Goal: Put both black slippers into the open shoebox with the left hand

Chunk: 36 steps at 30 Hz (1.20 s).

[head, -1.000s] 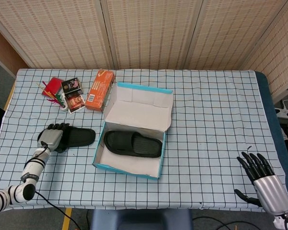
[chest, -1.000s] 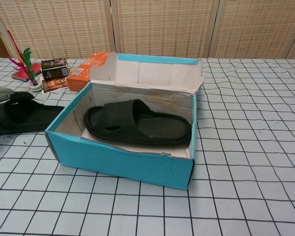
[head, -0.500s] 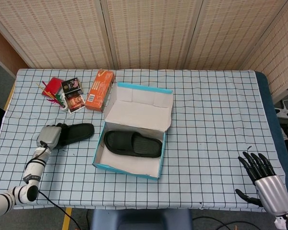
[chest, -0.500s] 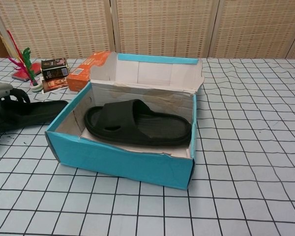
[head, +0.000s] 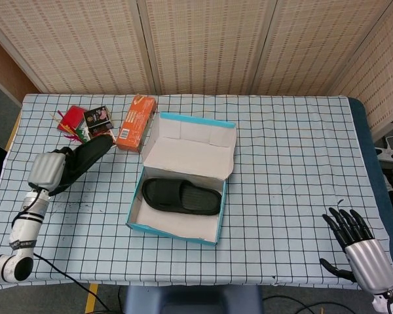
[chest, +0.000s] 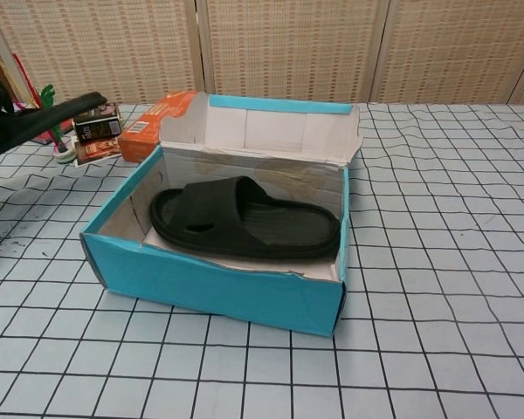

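Observation:
One black slipper (head: 181,195) (chest: 244,216) lies flat inside the open blue shoebox (head: 171,231) (chest: 214,291) at the table's middle. My left hand (head: 47,169) holds the second black slipper (head: 85,155) (chest: 39,122) lifted above the table, left of the box, with its heel tilted up toward the box. In the chest view only the slipper's sole shows at the left edge and the hand itself is barely visible. My right hand (head: 361,248) hangs open at the table's front right corner, holding nothing.
An orange carton (head: 136,122) (chest: 148,125) lies just behind the box's left corner. Small books and a red and green item (head: 85,127) (chest: 74,131) sit at the back left. The box's lid (head: 193,147) stands up along its far side.
My left hand has lifted the second slipper off the table and raised it up and back, tilting its heel upward. The right hand has not moved.

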{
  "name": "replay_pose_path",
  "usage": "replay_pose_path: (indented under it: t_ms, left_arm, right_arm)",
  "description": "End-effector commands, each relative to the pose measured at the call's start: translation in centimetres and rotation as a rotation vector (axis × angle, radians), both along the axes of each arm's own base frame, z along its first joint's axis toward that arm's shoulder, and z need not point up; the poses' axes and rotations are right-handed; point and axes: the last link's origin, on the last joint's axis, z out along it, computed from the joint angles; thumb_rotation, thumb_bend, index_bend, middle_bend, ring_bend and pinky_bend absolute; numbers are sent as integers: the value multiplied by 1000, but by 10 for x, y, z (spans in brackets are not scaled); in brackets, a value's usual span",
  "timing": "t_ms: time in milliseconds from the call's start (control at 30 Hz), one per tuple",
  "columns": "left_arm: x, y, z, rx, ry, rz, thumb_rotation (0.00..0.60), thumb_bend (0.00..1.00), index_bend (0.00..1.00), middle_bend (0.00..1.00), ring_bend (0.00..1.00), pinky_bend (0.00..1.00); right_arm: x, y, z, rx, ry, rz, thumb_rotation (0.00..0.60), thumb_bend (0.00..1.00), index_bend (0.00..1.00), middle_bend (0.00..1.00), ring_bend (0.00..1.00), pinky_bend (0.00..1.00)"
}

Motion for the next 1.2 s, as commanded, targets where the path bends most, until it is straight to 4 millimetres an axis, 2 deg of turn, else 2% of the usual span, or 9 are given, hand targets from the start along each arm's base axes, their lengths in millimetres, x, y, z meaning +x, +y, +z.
replay_pose_path:
  t_ms: [33, 167, 300, 533, 667, 767, 933, 1200]
  left_arm:
    - [10, -3, 15, 28, -44, -37, 600, 693, 806, 787, 685, 705]
    - [29, -13, 26, 32, -102, -115, 600, 709, 812, 799, 692, 714]
    - [56, -32, 27, -31, -155, -228, 600, 716, 816, 806, 697, 720]
    - [109, -60, 12, -271, -192, -425, 600, 722, 824, 811, 697, 717]
    - [133, -67, -1, -443, -234, -458, 600, 733, 825, 810, 695, 711]
    - [149, -67, -8, -505, -225, -518, 600, 740, 826, 809, 694, 710]
    - [163, -64, -25, -522, -173, -624, 600, 740, 825, 807, 691, 708]
    - [161, -55, -51, -385, 29, -863, 600, 735, 824, 790, 614, 655]
  right_arm:
    - [0, 0, -1, 1, 2, -1, 476, 122, 0, 0, 0, 0]
    - [0, -1, -2, 5, 5, -3, 475, 122, 0, 0, 0, 0]
    - [0, -2, -4, 10, 9, -5, 474, 122, 0, 0, 0, 0]
    - [0, -1, -7, 22, 12, -2, 476, 122, 0, 0, 0, 0]
    - [1, 0, -8, 24, 15, -2, 475, 122, 0, 0, 0, 0]
    - [1, 0, -10, 26, 18, -2, 476, 122, 0, 0, 0, 0]
    - [1, 0, -10, 21, 22, -6, 476, 122, 0, 0, 0, 0]
    - [-1, -3, -10, 20, 25, -17, 476, 122, 0, 0, 0, 0]
